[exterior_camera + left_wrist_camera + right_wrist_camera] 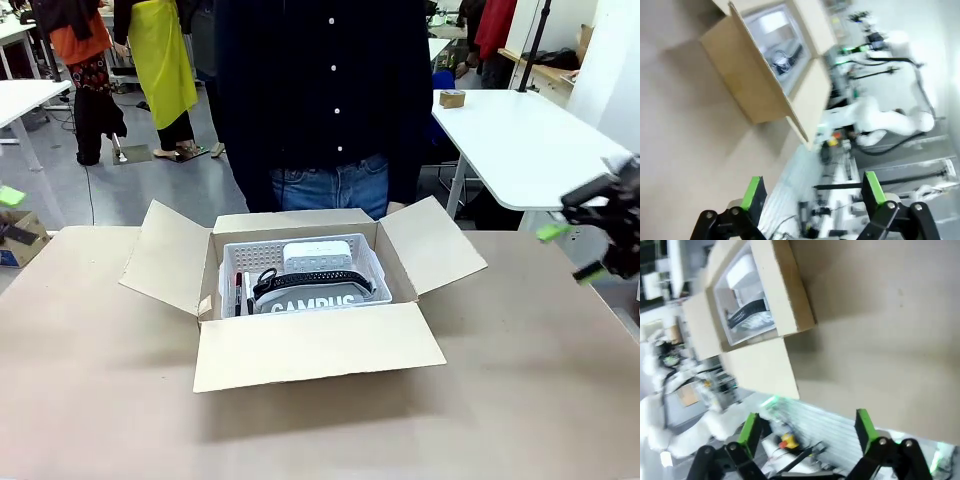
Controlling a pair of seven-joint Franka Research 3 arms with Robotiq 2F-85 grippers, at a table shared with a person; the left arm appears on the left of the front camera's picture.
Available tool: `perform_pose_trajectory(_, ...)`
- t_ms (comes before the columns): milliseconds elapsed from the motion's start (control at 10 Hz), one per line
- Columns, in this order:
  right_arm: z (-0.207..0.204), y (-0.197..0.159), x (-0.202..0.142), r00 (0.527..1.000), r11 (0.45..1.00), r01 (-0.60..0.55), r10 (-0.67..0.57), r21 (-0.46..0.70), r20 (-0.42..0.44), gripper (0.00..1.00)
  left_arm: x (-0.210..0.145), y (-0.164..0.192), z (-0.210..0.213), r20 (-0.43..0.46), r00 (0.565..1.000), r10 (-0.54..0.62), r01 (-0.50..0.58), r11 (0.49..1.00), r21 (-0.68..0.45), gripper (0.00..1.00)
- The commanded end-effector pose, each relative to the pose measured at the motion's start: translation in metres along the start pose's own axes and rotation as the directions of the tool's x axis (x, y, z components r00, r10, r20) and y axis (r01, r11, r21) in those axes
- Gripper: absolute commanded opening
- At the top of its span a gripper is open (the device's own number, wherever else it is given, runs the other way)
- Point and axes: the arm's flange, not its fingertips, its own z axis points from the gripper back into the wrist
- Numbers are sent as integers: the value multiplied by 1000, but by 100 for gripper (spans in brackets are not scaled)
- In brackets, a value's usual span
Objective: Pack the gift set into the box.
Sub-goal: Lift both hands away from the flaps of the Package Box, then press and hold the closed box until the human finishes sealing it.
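The brown table (100,400) carries the box (320,345) at its centre, with all four flaps spread open. Inside it lies the gift set (300,275): a perforated tray (232,262), a white ribbed case (316,256), a black strap (315,281) and pens (238,292). The near flap cuts off the grey "CAMPUS" item (312,303). The right gripper (572,252) is at 3 o'clock. It and the left gripper (812,186) both gape wide and hold nothing.

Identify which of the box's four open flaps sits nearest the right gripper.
The flap on the robot's right, tilted outward toward the right gripper; the other three flaps of the box lie farther off.

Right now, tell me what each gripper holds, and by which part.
Nothing: the left gripper and right gripper are both open and empty. The gift set sits in the box.
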Motion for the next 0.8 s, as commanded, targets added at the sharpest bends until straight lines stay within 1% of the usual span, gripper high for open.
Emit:
perform_pose_trajectory(0,-11,-53,28,941,868,334,-331,367,-72,100,24,46,9,150,933,327,-215,841,-496,100)
perform_pose_trajectory(100,-17,-39,33,880,840,453,-476,297,2,100,30,45,5,208,868,450,-294,806,-513,100)
perform_pose_trajectory(200,1,-40,4,992,985,123,-121,123,-31,100,-9,36,6,47,996,71,-63,986,-157,100)
perform_pose_trajectory(700,1,-40,4,992,985,123,-121,123,-31,100,-9,36,6,47,996,71,-63,986,-157,100)
